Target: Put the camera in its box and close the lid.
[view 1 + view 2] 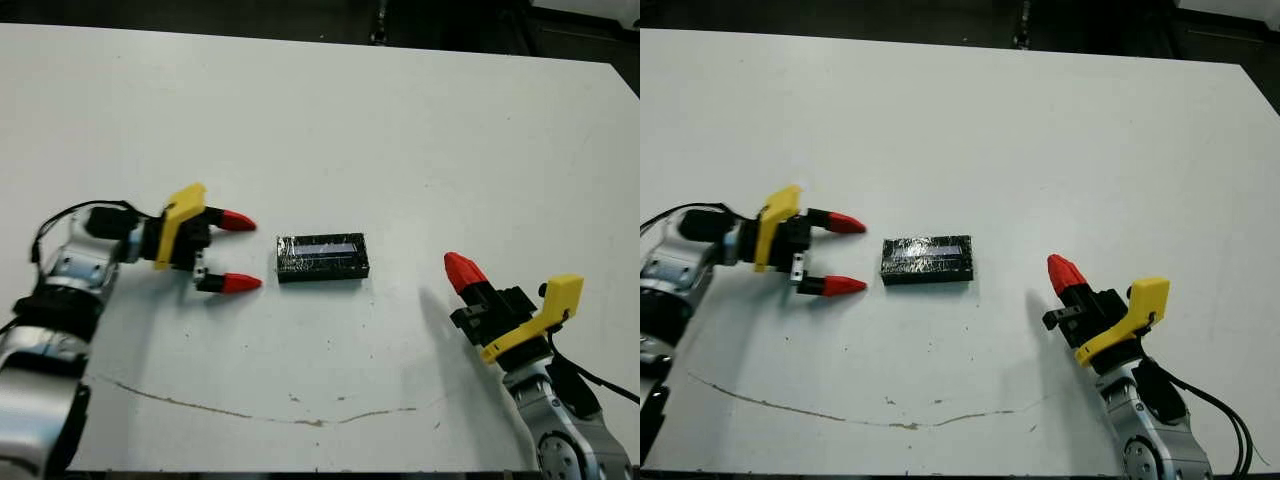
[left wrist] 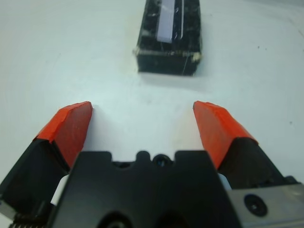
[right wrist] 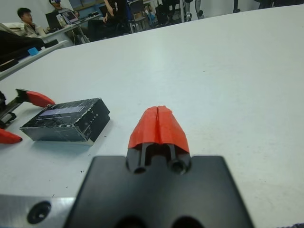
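The box [image 1: 322, 270] sits mid-table, its dark sides showing. On top of it lies the lid [image 1: 322, 247], black with silvery glints and a pale strip, covering it fully. The camera is hidden from every view. My left gripper [image 1: 250, 253] is open, just left of the box with its fingertips pointing at the box's short end [image 2: 166, 59] and a small gap between. My right gripper [image 1: 458, 268] is shut on nothing, raised above the table a hand's width to the right of the box [image 3: 66, 126].
A thin brown scuff line [image 1: 250, 410] runs across the white table [image 1: 400, 130] near its front edge. Beyond the far edge, people [image 3: 28, 21] sit at desks in the right wrist view.
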You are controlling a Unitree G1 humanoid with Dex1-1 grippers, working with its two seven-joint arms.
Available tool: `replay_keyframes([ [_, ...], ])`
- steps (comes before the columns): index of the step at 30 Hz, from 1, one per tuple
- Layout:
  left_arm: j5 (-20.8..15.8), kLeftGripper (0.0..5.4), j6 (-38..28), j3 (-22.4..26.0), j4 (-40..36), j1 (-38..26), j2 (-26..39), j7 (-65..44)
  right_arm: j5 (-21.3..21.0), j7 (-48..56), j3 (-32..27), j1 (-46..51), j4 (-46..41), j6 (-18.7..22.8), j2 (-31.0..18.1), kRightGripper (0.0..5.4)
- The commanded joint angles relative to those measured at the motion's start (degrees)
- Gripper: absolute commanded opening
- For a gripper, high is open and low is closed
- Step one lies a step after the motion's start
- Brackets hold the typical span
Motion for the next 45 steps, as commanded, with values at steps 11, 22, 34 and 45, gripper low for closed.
replay_keyframes([
  [11,-9.2,5.11,15.9,11.9,-22.3,8.5,-0.1,17.8,-0.2,-0.1,-0.2,0.6,0.2,0.4,-0.9,0.0],
  [22,-13.5,3.42,26.1,7.1,-51.8,16.0,-22.2,52.3,0.0,-0.4,-0.1,0.7,0.1,0.4,-0.7,0.0],
  [34,-8.4,1.64,30.6,-1.3,-50.2,13.3,-29.1,62.7,0.3,-0.2,-0.4,0.8,0.6,-0.4,-0.2,0.0],
  [45,-9.6,0.02,39.6,-2.7,-47.1,13.5,-31.3,64.6,-0.2,-0.7,-0.1,0.8,0.3,0.1,-0.4,0.0],
])
